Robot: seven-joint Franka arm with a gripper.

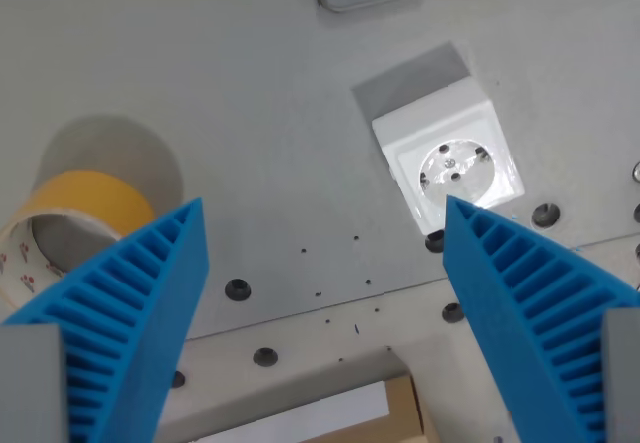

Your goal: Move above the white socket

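Surface: pale grey table (250, 113) with dark bolt holes (238, 289).
Seam: runs between those holes.
Light: soft, even.

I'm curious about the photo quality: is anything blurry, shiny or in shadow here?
In the wrist view, the white socket shows glare in its round recess and throws a grey shadow up and to the left; the tape roll also casts a soft round shadow; the blue fingers, nearest the camera, look slightly soft.

The lone wrist view looks straight down past the claw (322, 218) onto the nearby table (250, 113).
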